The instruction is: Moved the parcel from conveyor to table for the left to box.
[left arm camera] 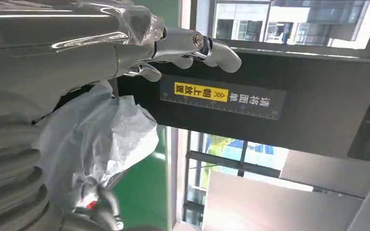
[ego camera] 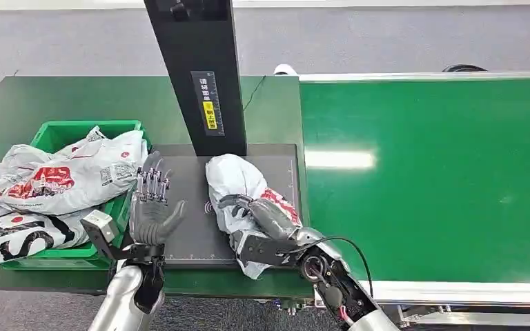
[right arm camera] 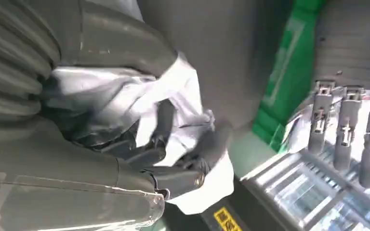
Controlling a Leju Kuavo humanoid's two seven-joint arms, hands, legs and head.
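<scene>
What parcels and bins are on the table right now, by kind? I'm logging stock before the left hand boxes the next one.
Parcels in the green bin: 3, as far as the overlap lets me tell
Parcel on the dark mat, gripped by the right hand: 1
Green bins: 1
Total: 5

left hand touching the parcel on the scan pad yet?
Apart. Head view shows bare dark pad between the open left hand and the parcel, which the right hand grips.

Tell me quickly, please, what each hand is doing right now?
Left hand: open, fingers spread, holding nothing.
Right hand: grips the parcel on the grey pad.
</scene>
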